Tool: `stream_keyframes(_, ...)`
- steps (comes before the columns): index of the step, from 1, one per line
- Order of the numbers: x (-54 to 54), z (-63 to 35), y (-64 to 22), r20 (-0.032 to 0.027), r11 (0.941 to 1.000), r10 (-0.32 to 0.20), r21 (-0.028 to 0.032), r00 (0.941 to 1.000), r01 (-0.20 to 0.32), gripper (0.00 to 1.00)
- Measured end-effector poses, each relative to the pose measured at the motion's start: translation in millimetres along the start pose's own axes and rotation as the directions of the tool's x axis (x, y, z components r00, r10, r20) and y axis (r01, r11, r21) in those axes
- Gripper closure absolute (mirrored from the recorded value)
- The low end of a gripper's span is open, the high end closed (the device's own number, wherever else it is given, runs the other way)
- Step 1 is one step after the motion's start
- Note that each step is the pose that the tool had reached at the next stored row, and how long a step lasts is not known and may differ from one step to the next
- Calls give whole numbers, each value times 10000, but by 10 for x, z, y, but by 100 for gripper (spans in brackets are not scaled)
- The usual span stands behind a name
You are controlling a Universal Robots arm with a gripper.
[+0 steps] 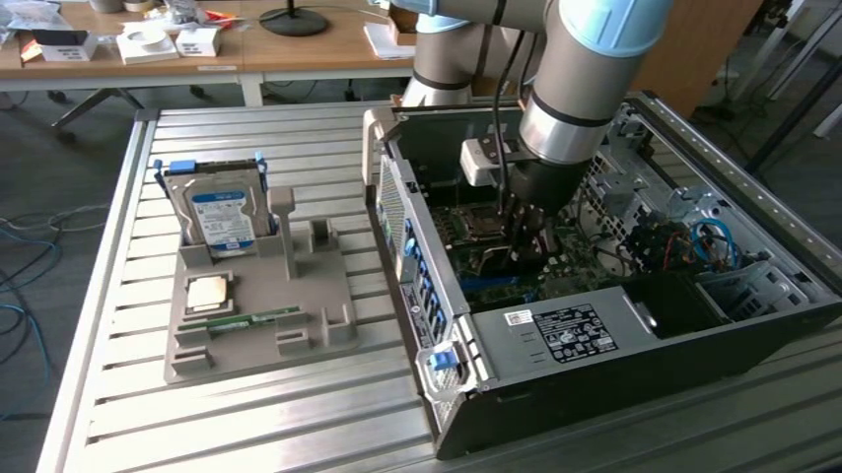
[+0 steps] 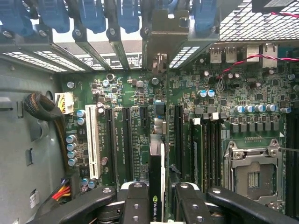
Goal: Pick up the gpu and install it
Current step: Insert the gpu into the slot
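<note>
A single robot arm (image 1: 579, 69) reaches down into an open computer case (image 1: 632, 325) lying on a ribbed aluminium table (image 1: 263, 424) in a workshop. Wooden desks (image 1: 303, 49) stand behind it, strewn with small boxes, and loose cables trail over the floor at the exterior view's left. Deep inside the case, the gripper (image 2: 156, 200) is closed on the gpu (image 2: 156, 168), its two black fingers (image 2: 135, 200) pressing the card's flat faces from either side. The one dark card stands on edge over the green motherboard (image 2: 131, 93). Its long axis runs parallel to the expansion slots, and its far end points towards the grey metal bracket (image 2: 161, 37) at the case's rear wall, below a row of blue latches. It hangs in line with the black slots, between one white slot (image 2: 93, 147) on one side and one processor socket (image 2: 252, 175) on the other. Whether its lower edge touches a slot cannot be told. On the table at the exterior view's left, well apart from the case, one grey tray (image 1: 315, 335) holds one hard drive (image 1: 221, 219) with a blue label standing upright, one square processor chip (image 1: 208, 293) lying flat, and one green memory stick (image 1: 244, 321) laid beside it.
</note>
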State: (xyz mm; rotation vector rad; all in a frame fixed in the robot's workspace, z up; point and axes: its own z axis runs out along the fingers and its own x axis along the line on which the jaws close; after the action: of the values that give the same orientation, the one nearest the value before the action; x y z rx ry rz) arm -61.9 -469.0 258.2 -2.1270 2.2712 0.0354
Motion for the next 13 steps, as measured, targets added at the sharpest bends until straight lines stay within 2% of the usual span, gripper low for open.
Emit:
stream_keyframes(6, 3, 0, 40, 1, 10000, -3, 13, 10000, 3, 74)
stream_keyframes(13, 2, -1, 12, -2, 10000, 1, 6, 10000, -1, 74)
